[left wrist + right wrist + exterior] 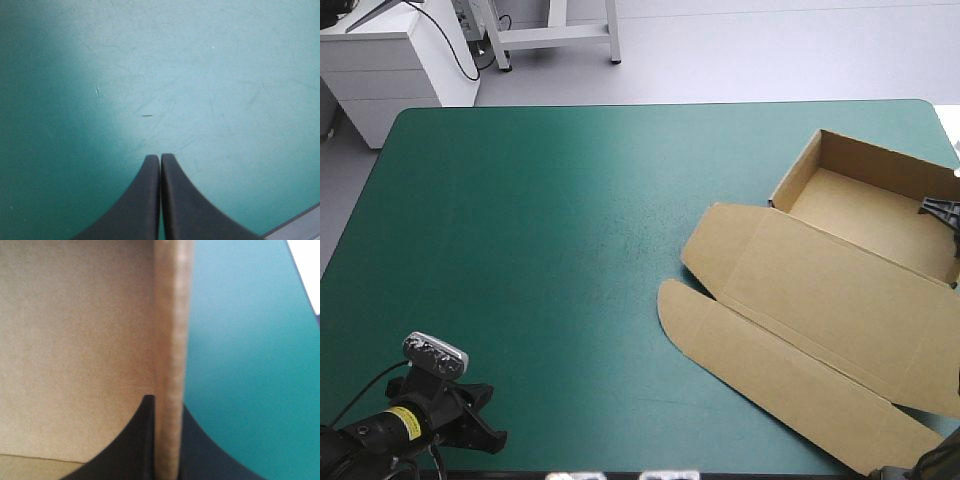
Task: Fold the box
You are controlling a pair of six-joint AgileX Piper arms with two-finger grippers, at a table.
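1. Right gripper (167, 402): black fingers pinched on an upright wall of the box (800, 290), one inside the tray, one outside, pulling the box along by it
2. Left gripper (160, 156): closed on nothing, over bare teal-green cover (520, 250), near-left corner, clear of the work
3. Box: open tray at table's right, lid flat toward near edge

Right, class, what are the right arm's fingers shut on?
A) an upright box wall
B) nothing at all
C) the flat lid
A: the right arm's fingers stand on either side of an upright wall of the box, with teal-green cover beyond it.
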